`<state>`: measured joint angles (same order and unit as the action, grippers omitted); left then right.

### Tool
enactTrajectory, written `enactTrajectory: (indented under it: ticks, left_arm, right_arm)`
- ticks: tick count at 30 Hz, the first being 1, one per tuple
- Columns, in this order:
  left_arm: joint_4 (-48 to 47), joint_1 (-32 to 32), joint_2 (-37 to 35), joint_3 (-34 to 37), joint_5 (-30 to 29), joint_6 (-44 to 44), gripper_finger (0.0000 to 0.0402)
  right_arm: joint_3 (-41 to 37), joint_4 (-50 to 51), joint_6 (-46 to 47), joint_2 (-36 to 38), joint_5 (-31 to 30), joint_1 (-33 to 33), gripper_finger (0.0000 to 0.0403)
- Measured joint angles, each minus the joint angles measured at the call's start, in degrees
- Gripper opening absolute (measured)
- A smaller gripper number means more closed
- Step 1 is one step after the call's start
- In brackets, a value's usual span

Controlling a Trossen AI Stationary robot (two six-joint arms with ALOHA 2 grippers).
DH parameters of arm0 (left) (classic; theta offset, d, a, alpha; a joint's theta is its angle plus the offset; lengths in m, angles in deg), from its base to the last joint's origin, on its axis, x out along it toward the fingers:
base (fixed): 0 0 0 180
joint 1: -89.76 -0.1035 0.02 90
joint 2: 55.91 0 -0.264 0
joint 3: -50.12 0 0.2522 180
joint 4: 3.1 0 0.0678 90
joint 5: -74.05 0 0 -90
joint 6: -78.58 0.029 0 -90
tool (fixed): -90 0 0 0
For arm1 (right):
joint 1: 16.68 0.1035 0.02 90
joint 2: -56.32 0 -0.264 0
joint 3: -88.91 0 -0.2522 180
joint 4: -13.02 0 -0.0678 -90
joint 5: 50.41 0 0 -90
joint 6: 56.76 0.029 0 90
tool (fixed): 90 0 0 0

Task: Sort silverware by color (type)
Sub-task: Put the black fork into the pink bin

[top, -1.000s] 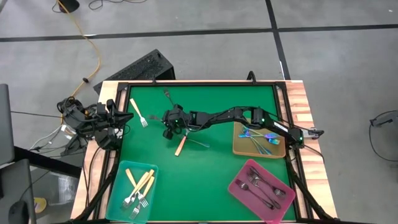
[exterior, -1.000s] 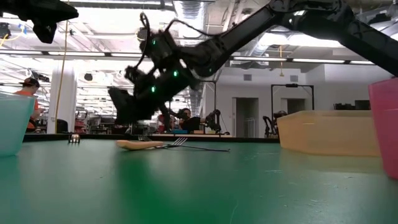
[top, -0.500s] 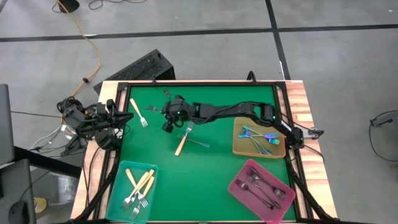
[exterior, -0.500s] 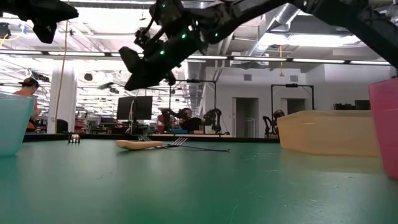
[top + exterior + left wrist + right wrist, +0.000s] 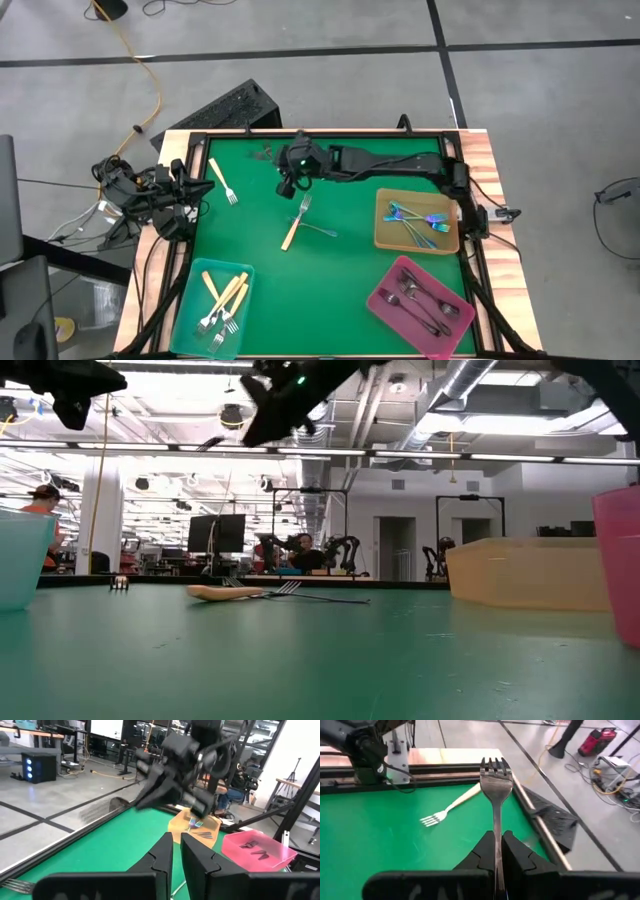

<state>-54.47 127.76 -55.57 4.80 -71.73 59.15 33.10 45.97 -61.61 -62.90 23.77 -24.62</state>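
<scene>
My right gripper [image 5: 282, 160] hangs high over the far middle of the green table, shut on a dark grey fork [image 5: 495, 785] whose tines [image 5: 266, 153] point toward the far left. A cream-handled fork [image 5: 222, 180] lies flat near the far left corner. Another cream-handled fork [image 5: 294, 226] lies mid-table across a thin iridescent fork [image 5: 322, 230]. My left gripper [image 5: 176, 854] waits shut and level at the table's left edge, holding nothing. My right gripper pinches the fork's slim handle [image 5: 496, 832] between its two fingers. The fingers lie along the fork, which sticks straight out past their tips, tines foremost. The fork is lifted clear of the table and slants a little downward.
A teal tray [image 5: 190, 300] with cream-handled forks stands at the near left. A tan tray [image 5: 384, 232] with iridescent forks is at the right, and a pink tray [image 5: 385, 300] with dark forks at the near right. A raised dark frame [image 5: 320, 133] edges the table.
My right gripper has risen well above the table and gone toward the far edge, staying shut on the dark fork, which has come up clear of the table. The two crossed forks mid-table have kept their place.
</scene>
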Motion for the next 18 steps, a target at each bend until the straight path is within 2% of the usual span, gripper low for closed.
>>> enactTrajectory:
  ticks: [10,18]
  left_arm:
    - [0.02,0.00,0.00,-0.01,-0.12,-0.15,0.0022]
    - [0.04,0.01,0.00,-0.01,-0.18,-0.30,0.0022]
  right_arm:
    - [0.02,18.78,-3.92,11.67,-5.27,-0.35,0.0035]
    - [0.07,33.08,-2.73,22.92,-10.36,1.12,0.0035]
